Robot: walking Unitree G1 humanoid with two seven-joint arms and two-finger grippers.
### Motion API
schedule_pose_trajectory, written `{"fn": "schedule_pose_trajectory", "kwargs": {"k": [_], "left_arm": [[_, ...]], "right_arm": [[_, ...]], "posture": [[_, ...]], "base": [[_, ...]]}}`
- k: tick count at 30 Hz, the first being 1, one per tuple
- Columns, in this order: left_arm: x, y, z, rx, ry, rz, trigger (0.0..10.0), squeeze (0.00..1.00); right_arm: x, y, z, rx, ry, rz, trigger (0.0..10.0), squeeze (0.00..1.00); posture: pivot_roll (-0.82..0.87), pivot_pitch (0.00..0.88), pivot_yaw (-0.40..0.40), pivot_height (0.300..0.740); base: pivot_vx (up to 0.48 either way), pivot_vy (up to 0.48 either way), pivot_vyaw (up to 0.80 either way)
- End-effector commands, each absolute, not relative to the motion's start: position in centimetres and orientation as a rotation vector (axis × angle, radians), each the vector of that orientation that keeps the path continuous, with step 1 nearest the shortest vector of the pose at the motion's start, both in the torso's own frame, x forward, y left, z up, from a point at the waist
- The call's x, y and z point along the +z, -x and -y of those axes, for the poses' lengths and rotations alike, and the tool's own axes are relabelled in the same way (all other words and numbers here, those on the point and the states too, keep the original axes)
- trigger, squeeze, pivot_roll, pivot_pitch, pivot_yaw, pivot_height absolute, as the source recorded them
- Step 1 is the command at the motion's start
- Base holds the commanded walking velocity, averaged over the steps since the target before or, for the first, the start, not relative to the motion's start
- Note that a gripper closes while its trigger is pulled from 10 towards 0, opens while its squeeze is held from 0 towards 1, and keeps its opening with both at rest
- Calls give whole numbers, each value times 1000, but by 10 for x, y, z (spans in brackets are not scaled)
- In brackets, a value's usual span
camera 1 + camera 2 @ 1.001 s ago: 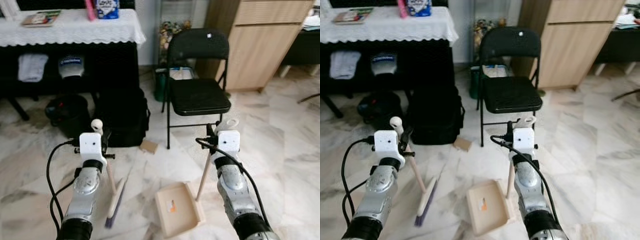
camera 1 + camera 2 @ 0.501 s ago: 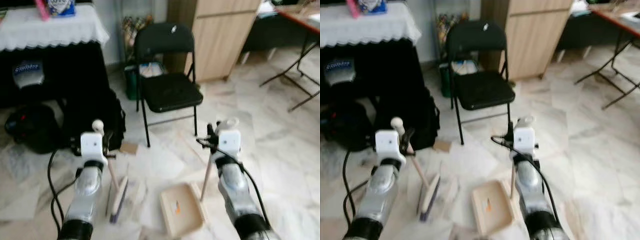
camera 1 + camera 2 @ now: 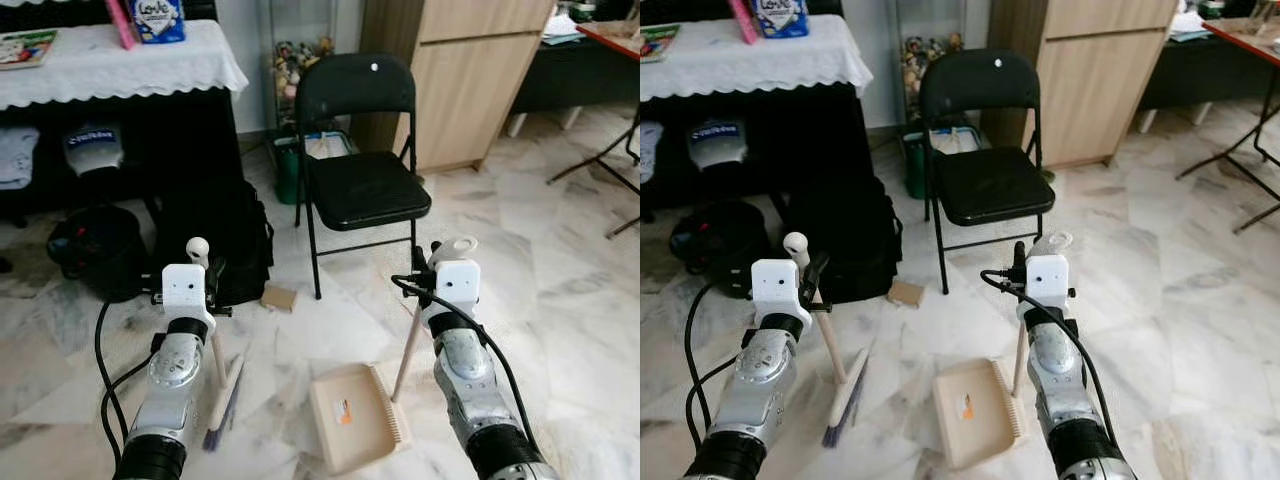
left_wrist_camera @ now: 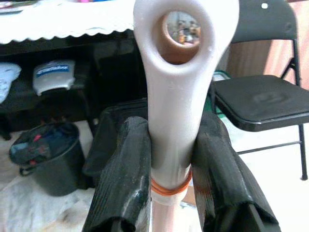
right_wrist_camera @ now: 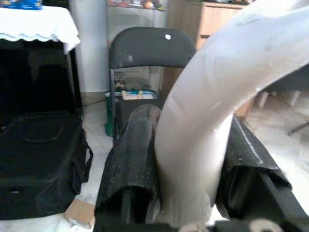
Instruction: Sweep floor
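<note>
My left gripper (image 3: 207, 292) is shut on the pale handle of a broom (image 3: 222, 400). Its bristle head rests on the marble floor at my lower left. In the left wrist view both black fingers (image 4: 126, 164) press on the white handle end. My right gripper (image 3: 428, 280) is shut on the upright white handle of a beige dustpan (image 3: 352, 420), which lies flat on the floor between the arms. A small orange scrap (image 3: 343, 408) lies inside the pan. A brown cardboard bit (image 3: 277, 298) lies on the floor ahead of the broom.
A black folding chair (image 3: 365, 180) stands straight ahead. Left of it are a black bag (image 3: 228, 240) and a black bucket (image 3: 95, 245), under a table with a white lace cloth (image 3: 130, 62). A wooden cabinet (image 3: 470, 80) is behind the chair. Metal table legs (image 3: 612, 170) stand far right.
The whole picture swung left and back partway right, so the camera moved. Both grippers keep their hold, and broom and dustpan sit much as before.
</note>
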State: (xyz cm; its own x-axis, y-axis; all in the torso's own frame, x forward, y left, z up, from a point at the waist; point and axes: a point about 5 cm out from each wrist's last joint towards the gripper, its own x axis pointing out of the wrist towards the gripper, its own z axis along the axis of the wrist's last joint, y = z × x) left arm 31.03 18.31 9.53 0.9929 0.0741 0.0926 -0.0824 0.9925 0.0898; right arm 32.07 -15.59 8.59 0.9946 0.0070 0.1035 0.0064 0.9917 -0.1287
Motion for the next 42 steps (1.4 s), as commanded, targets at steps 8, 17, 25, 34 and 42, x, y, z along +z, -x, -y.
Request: {"fn": "schedule_pose_trajectory", "kwargs": {"k": [8, 17, 25, 34, 42], "left_arm": [[102, -313, -180, 74, -89, 124, 10000, 0], [102, -313, -181, 79, -89, 124, 10000, 0], [102, -313, -181, 83, -87, 124, 10000, 0], [102, -313, -182, 85, -87, 125, 10000, 0], [103, -313, -181, 85, -88, 128, 10000, 0]], "right_arm": [[94, -323, 160, -12, 132, 144, 10000, 0], [93, -323, 160, -20, 123, 130, 10000, 0], [93, -323, 160, -14, 131, 141, 10000, 0], [93, -323, 159, -15, 132, 140, 10000, 0], [93, -323, 160, -15, 136, 136, 10000, 0]], "posture": [[-65, 54, -19, 740], [-65, 55, -20, 740], [-65, 57, -20, 740], [-65, 58, -21, 740], [-65, 59, -21, 740]], "base": [[0, 0, 0], [0, 0, -260], [0, 0, -300], [0, 0, 0], [161, 0, 0]]}}
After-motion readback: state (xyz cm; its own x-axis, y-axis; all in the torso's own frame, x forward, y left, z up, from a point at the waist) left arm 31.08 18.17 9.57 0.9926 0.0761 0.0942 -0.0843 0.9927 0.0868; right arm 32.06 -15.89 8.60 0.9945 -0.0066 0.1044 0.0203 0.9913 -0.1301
